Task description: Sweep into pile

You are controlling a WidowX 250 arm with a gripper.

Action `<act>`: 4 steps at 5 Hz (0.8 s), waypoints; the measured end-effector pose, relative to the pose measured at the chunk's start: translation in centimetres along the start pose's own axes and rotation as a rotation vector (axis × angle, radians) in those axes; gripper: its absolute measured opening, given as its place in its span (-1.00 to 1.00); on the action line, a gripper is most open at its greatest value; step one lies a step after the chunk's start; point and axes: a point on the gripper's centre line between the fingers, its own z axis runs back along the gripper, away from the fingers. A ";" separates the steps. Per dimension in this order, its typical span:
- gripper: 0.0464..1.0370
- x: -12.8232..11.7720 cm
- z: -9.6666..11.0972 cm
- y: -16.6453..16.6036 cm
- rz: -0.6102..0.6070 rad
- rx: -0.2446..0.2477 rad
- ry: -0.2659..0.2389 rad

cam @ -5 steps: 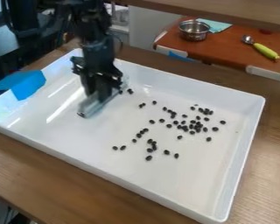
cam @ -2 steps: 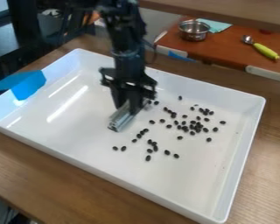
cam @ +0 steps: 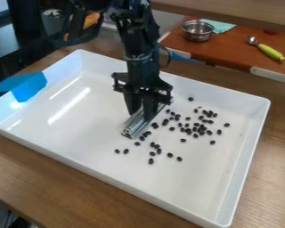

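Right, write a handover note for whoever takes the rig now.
Gripper: closed on a metal bar, down in the white tray.
Black pieces: scattered from beside the bar toward the tray's right side in view.
Done: one denser clump, but no single pile.
Left: gather the stragglers, including one near the far wall and several on the near side.
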 end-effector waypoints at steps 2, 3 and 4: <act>-0.40 0.2 -0.7 -4.7 -0.006 -0.109 -0.009; -0.40 0.0 -0.8 -6.1 -0.002 -0.191 0.010; -0.40 -0.5 -0.8 -7.7 -0.026 -0.283 0.035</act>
